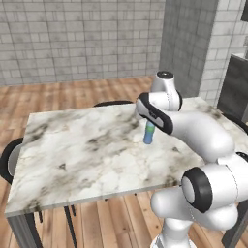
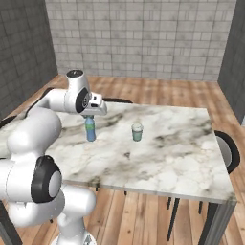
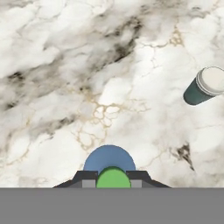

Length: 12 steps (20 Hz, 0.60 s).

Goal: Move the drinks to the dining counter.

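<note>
The large white-grey veined marble tabletop (image 2: pixel 158 158) under the pincer (image 3: pixel 113 180) looks polished and smooth. The slim blue bottle with a green cap (image 2: pixel 90 129), clasped between the pincer's matt dark fingertips (image 3: pixel 89 178), looks like smooth plastic. The short teal cup with a pale lid (image 2: pixel 137 132), well apart beside the pincer, looks smooth and matt. Warm wooden planks (image 1: pixel 72 94) floor the room; rough grey brick (image 2: pixel 143 38) lines the walls beyond.

Above the dining counter (image 2: pixel 158 158), the bottle (image 2: pixel 90 130) is held upright left of the cup (image 2: pixel 137 132), apart.
</note>
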{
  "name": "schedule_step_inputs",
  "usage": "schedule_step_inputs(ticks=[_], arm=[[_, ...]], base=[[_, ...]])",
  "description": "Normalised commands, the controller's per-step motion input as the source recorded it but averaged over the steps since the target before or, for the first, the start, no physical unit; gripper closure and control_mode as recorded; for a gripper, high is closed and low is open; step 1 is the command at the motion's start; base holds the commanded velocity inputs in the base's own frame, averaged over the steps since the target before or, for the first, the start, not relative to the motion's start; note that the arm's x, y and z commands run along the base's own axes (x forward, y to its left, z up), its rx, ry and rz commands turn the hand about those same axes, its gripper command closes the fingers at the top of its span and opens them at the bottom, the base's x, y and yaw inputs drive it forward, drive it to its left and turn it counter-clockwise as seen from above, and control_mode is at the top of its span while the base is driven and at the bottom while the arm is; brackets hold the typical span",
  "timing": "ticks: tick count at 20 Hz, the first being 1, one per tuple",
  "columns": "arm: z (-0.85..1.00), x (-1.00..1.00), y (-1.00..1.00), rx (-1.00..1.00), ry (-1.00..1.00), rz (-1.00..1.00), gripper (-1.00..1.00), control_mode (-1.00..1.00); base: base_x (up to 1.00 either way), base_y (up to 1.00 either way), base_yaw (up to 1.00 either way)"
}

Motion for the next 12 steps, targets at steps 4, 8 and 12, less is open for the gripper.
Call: schedule_step_inputs(ticks=[4,8,12], arm=[[-0.22,0.12,0.0,0.0,0.01,-0.02,1.0,-1.0],[-0.21,0.12,0.0,0.0,0.01,0.0,1.0,-1.0],[-0.2,0.03,0.0,0.0,0.0,0.0,1.0,-1.0]], base=[[0.0,0.0,0.0],[0.0,0.0,0.0],[0.0,0.0,0.0]])
